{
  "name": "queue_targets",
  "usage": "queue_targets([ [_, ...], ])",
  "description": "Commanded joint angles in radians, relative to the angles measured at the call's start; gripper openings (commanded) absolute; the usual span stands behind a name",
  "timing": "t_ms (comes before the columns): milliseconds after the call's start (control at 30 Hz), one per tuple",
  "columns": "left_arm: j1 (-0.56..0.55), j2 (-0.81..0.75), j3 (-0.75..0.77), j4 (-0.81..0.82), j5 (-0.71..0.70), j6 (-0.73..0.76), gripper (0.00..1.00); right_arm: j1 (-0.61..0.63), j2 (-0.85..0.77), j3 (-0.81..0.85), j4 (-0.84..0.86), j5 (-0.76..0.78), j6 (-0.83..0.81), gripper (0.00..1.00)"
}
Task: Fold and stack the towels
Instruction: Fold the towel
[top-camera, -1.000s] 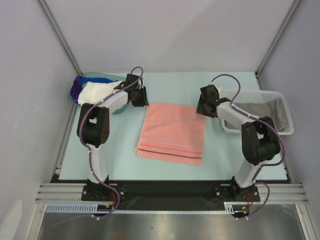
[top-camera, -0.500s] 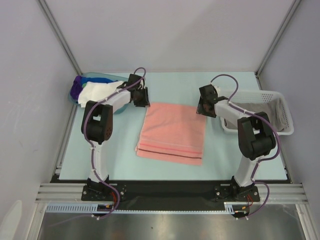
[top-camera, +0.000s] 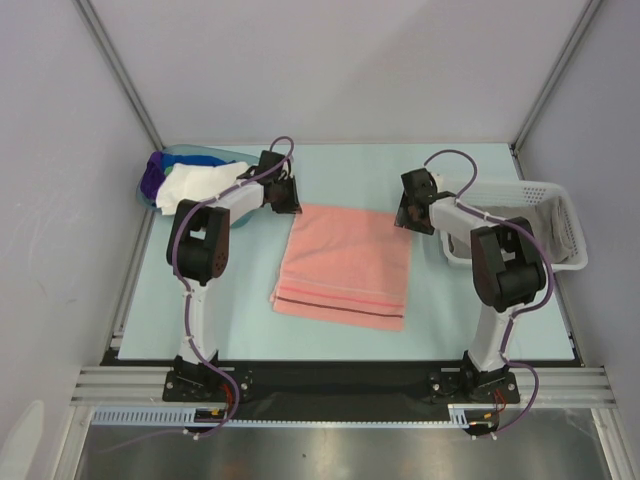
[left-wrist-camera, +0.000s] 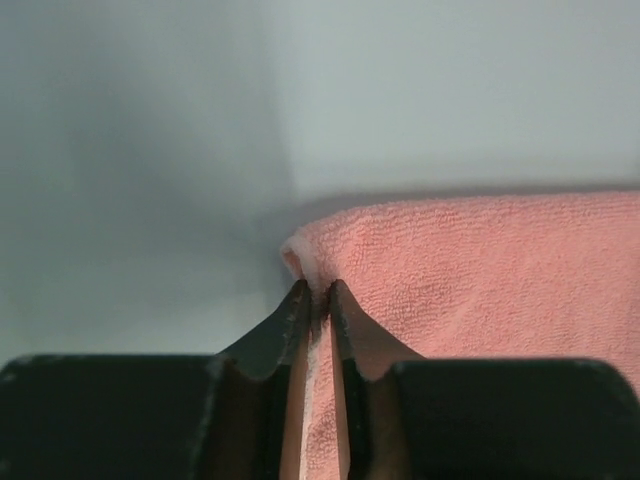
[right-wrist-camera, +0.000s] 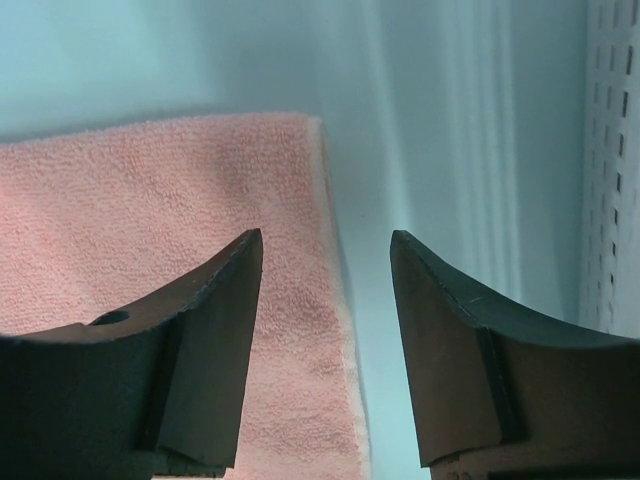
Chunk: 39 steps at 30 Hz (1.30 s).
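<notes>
Left wrist: towel (left-wrist-camera: 480, 280) corner (pinched, salmon)

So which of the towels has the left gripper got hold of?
The salmon pink towel, flat mid-table: the left gripper pinches its far left corner. The white towel and purple towel sit bunched in the tub, the grey towel in the basket.

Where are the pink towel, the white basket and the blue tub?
pink towel (top-camera: 345, 265), top view, middle of the cloth.
white basket (top-camera: 520, 186), top view, its far rim.
blue tub (top-camera: 205, 152), top view, its far rim.
</notes>
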Motion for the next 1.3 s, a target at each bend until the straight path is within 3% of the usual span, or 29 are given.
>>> queue_targets([
  [0, -0.006, -0.009, 0.049, 0.065, 0.02, -0.013, 0.14, -0.007, 0.02, 0.055, 0.042, -0.006, -0.012, 0.58],
  [167, -0.002, -0.003, 0.073, 0.068, 0.017, -0.01, 0.06, -0.011, 0.042, 0.076, 0.051, -0.019, -0.009, 0.52],
  [533, 0.004, 0.02, 0.144, 0.054, 0.044, -0.013, 0.01, -0.016, 0.109, 0.133, 0.054, -0.026, -0.004, 0.52],
  [833, 0.011, 0.071, 0.197, 0.045, 0.026, 0.004, 0.29, -0.013, 0.144, 0.179, 0.0, 0.029, 0.0, 0.52],
  [1000, 0.006, 0.103, 0.254, -0.009, -0.003, 0.009, 0.37, 0.001, 0.134, 0.179, -0.015, 0.052, 0.002, 0.54],
  [1267, -0.008, 0.126, 0.257, -0.034, -0.04, 0.033, 0.4, 0.001, 0.154, 0.173, -0.017, 0.067, 0.002, 0.57],
])
